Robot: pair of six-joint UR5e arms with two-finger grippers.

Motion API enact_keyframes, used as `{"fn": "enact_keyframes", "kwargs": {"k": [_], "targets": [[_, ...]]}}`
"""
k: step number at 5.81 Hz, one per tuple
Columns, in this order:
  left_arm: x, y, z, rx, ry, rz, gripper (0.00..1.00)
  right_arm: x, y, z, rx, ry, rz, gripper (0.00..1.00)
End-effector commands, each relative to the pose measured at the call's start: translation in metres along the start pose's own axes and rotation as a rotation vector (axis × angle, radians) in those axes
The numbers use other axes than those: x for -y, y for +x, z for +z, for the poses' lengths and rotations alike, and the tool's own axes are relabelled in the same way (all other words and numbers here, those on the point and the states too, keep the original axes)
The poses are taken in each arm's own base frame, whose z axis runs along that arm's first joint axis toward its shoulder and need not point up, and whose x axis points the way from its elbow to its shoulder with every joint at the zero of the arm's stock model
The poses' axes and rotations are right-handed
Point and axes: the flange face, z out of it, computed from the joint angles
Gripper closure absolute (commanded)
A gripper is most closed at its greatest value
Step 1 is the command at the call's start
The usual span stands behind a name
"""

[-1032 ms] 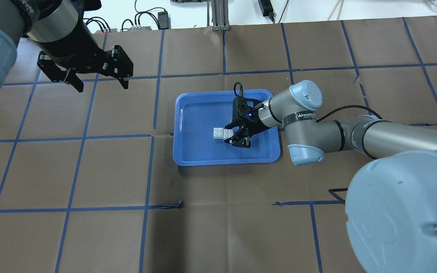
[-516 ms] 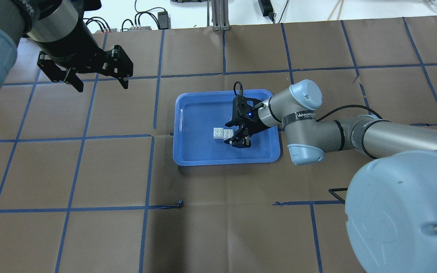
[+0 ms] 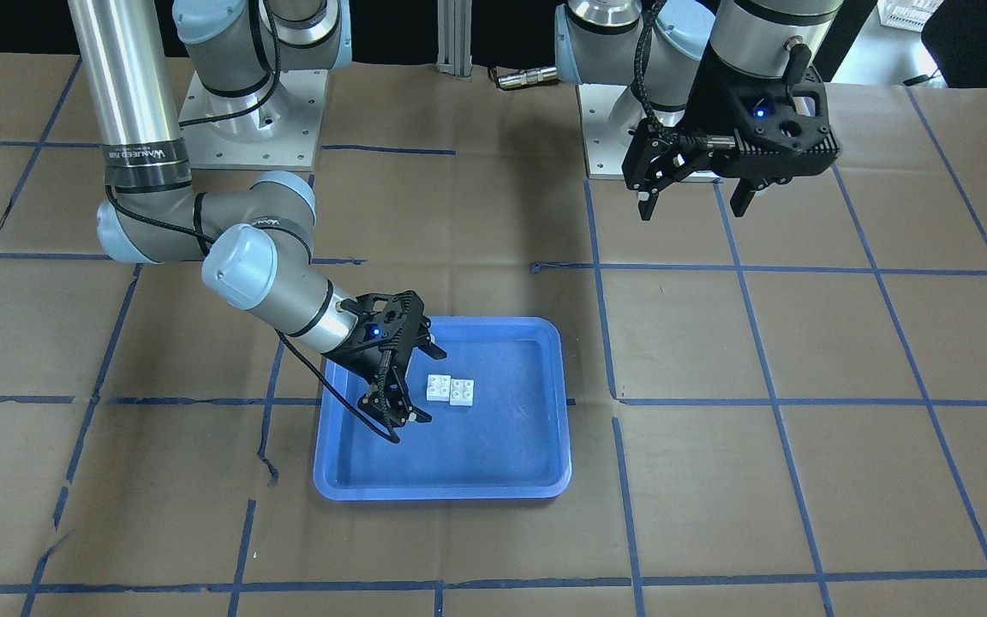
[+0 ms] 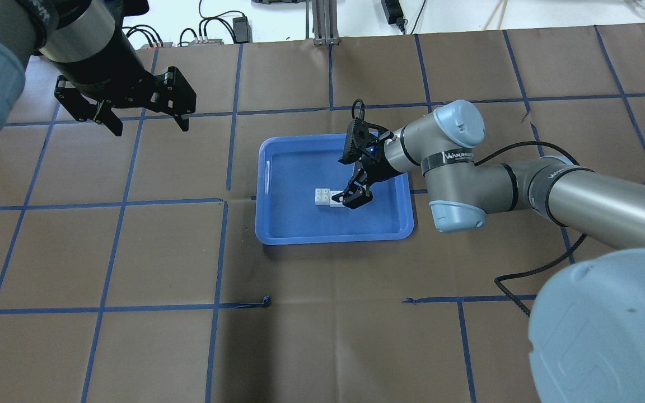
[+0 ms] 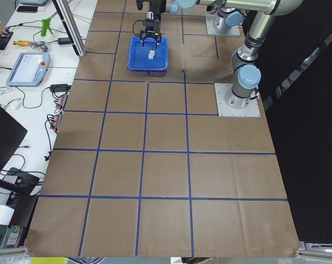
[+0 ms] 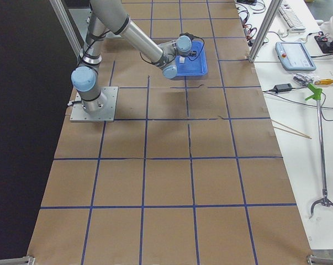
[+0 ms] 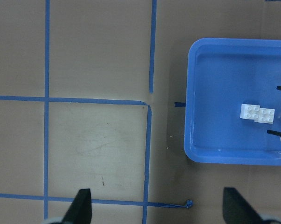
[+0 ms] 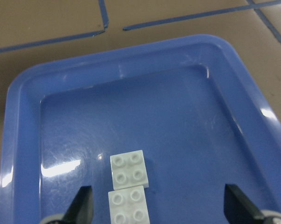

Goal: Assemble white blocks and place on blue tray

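Note:
Two white blocks lie touching side by side, slightly offset, on the floor of the blue tray. They also show in the front view, the left wrist view and the right wrist view. My right gripper hangs open over the tray just right of the blocks and holds nothing; it also shows in the front view and its own wrist view. My left gripper is open and empty, high over the table at the far left, well away from the tray.
The table is brown paper with a grid of blue tape lines. The arm bases stand on the robot's side. A workbench with a tablet, cables and tools runs along the far edge.
My right gripper has lifted and drawn back from the blocks, its wrist swinging toward the far side. The blocks stay where they were in the tray. The left arm has not moved.

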Motion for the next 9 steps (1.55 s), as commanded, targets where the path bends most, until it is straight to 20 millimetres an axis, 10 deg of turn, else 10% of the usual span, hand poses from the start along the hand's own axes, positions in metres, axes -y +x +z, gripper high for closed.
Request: {"fn": "enact_keyframes", "kwargs": {"k": [1,5,7,9], "targets": [[0.0,0.0,0.0,0.0,0.0,0.001,0.01,0.032,0.005,-0.072,-0.054,-0.135,0.195,0.0],[-0.001,0.001,0.0,0.002,0.0,0.003,0.01,0.072,0.017,-0.208,-0.23,-0.477,0.917,0.0],[0.0,0.0,0.001,0.005,-0.001,0.001,0.01,0.085,-0.006,-0.306,-0.286,-0.605,1.222,0.0],[0.0,0.0,0.002,0.007,-0.001,0.001,0.01,0.095,-0.035,-0.339,-0.407,-0.622,1.363,0.0]]}}
